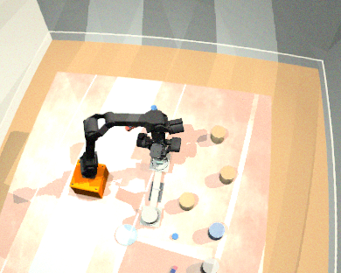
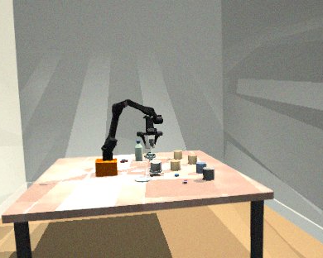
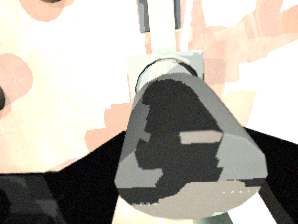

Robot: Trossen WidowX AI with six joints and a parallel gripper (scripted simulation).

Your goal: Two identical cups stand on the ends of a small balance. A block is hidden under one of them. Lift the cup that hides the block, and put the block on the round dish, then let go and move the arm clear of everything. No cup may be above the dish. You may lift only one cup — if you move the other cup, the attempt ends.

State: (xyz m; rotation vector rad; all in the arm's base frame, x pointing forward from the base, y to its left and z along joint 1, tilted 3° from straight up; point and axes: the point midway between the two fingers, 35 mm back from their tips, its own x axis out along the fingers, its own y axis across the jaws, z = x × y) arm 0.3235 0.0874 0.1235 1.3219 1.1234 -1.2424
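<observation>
I am a black gripper [image 1: 159, 155] [image 2: 150, 144] [image 3: 177, 132] at the end of a bent arm, and my fingers are pinching a grey cup [image 2: 151, 143] [image 3: 185, 110] between them. The cup is raised above one end of the balance [image 1: 157, 179] [image 3: 162, 25], with a gap between it and the square pan [image 1: 153, 168] [image 2: 150, 156] [image 3: 132, 62] below. From my wrist, the cup fills the middle of the view (it is rather a greedy sitter), its dark side covering much of that pan. I cannot tell where the block is, as the cup hides part of the area beneath me. The second cup [image 1: 149, 215] [image 2: 156, 166] stands upright on the balance's other end, apart from my fingers. Near it, on the table [image 2: 126, 198], lies the pale round dish [image 1: 127, 234] [image 2: 142, 180], with neither cup above it. Three tan cylinders, a blue cylinder [image 1: 216, 230] [image 2: 201, 167] and a grey cylinder [image 1: 211, 266] [image 2: 209, 174] stand elsewhere on the tabletop, and a bottle [image 2: 138, 153] with a blue cap [image 1: 154, 108] [image 2: 138, 141] stands near the raised cup. My arm rises from an orange base [image 1: 100, 189] [image 2: 106, 170].
</observation>
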